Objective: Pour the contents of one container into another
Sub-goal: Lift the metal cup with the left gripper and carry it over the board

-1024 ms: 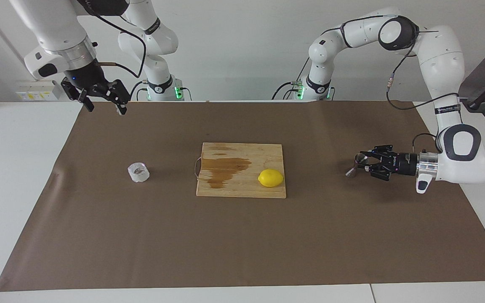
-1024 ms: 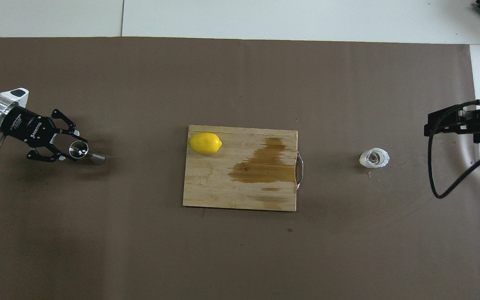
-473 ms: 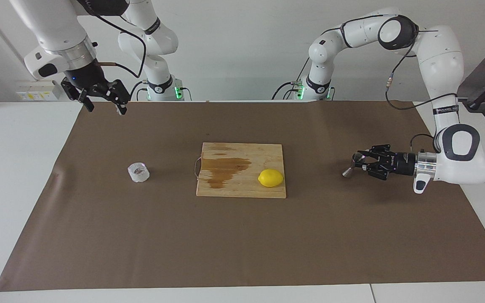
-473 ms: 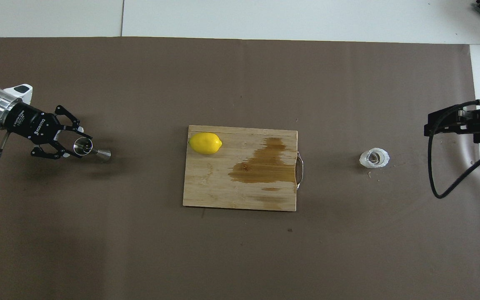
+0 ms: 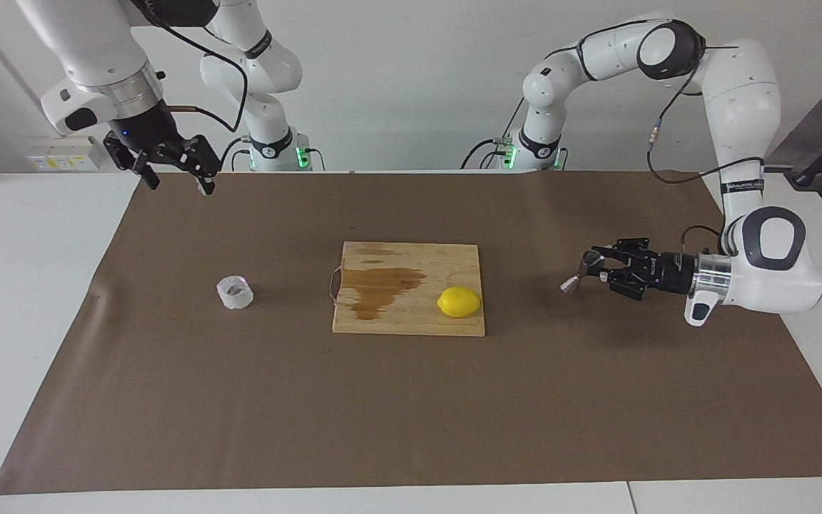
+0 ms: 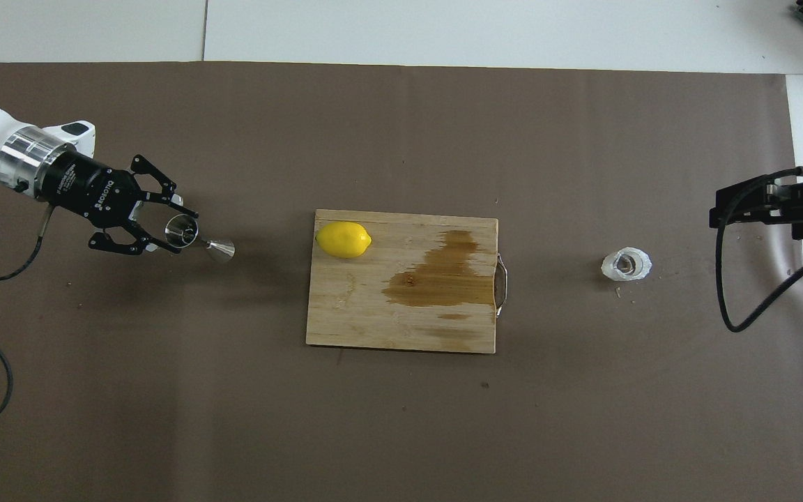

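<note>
Over bare mat (image 5: 596, 400), left gripper (image 5: 591, 268) clamps jigger (image 5: 576, 277)

Wooden cutting board (image 5: 411, 314) mid-tabletop on brown paper sheet (image 5: 411, 414), dark wet stain (image 5: 382, 282) across it, yellow lemon (image 5: 459, 302) on board

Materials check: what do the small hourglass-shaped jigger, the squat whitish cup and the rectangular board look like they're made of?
Small hourglass-shaped jigger: looks like polished steel, with mirror-like glints.
Squat whitish cup: translucent and frosty, with a faceted wall; plastic or glass, cannot tell which.
Rectangular board: pale wood with visible grain, apparently unvarnished, since a dark wet-looking stain has spread in; thin metal handle at one end.
</note>
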Tool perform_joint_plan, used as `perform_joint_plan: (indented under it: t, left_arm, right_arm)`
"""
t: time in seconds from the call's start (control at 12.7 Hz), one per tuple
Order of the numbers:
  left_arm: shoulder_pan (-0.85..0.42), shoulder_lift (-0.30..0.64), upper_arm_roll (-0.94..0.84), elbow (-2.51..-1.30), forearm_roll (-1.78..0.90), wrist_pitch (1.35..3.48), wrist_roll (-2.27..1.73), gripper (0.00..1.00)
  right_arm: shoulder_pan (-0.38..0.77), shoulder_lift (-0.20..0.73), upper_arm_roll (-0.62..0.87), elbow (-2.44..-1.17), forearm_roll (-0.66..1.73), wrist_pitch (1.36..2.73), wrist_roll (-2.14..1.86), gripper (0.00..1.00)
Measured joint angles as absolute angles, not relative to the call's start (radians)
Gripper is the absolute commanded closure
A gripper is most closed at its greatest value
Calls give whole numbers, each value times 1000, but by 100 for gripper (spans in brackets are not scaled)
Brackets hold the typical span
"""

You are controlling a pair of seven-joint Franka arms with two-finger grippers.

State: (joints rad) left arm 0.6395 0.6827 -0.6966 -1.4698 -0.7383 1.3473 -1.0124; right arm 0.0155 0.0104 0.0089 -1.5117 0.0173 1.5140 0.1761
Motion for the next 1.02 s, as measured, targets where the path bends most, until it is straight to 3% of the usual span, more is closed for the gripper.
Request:
perform_joint_plan:
  t: [0.71, 1.02]
  left_arm:
    - [442, 440, -696, -1729, -1050, 1762, -1074, 100]
    - [310, 383, -696, -1839, -1201, 2058, -1078, 100]
  right_arm:
    - [15, 10, 9, -1512, 17, 1514, 176, 0]
    - [15, 10, 9, -1512, 17, 1514, 176, 0]
